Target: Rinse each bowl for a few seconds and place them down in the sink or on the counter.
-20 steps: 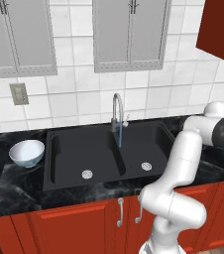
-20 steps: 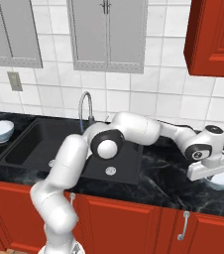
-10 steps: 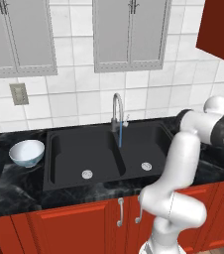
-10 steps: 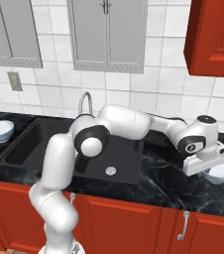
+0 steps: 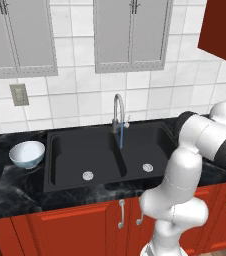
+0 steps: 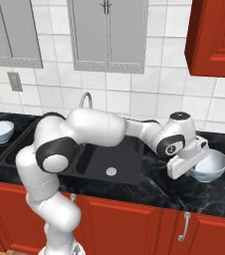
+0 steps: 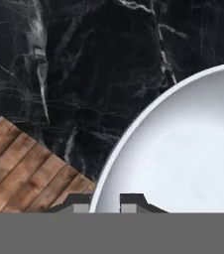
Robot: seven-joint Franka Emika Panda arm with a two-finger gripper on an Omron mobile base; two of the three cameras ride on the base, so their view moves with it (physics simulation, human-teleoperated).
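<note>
Progress: early, by my read. Neither bowl looks rinsed. Left bowl [image 5: 27, 153] sits on the counter [image 5: 15, 185] just left of the sink [image 5: 110, 172], well apart from the arm. Right bowl [image 6: 209, 166] is held over the counter's right stretch, already lifted. Faucet [image 5: 117, 107] has a thin blue stream [image 5: 121, 137] falling at the divider betw. the basins, so the water seems on and ready.

Gripper [image 6: 195, 168] is at the right bowl's near-left rim. In the hand view the gripper [image 7: 106, 201] has its tips close together astride that rim, one inside the bowl [image 7: 183, 149], one outside. They pinch it.

Left to do: carry to the stream, hold a few secs, set down; then the same for the other bowl.

Views:
- Left base cam gives the stream and both drains.
- Right base cam gives both bowls at once, plus the arm's reach across the sink.
- Hand cam alone gives the rim betw. the tips, and wood floor [image 7: 29, 163] past the counter edge.
</note>
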